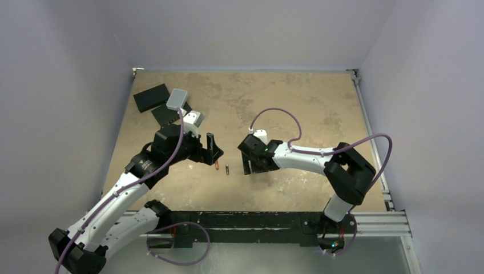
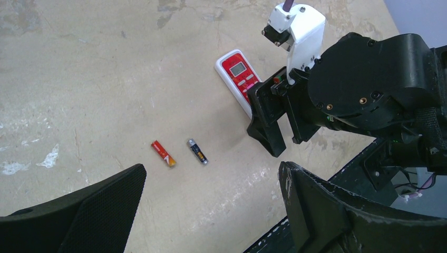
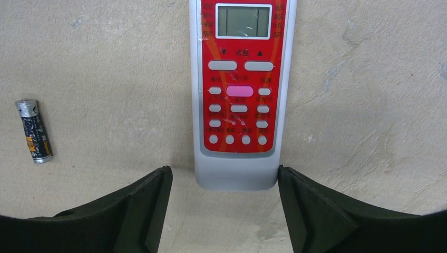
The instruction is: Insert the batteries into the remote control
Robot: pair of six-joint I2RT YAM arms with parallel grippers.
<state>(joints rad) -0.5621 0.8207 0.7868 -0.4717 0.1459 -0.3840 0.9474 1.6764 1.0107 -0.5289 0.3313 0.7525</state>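
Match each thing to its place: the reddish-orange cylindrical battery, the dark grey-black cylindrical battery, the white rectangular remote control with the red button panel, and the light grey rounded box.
Things
1. reddish-orange cylindrical battery
2. dark grey-black cylindrical battery
3. white rectangular remote control
4. light grey rounded box

Places
A. by the flat black slabs, far left of the table
B. face up below the right gripper
C. between the other battery and the remote control
D. next to the left gripper

Pairs: 1-D, 2-C, 3-B, 4-A
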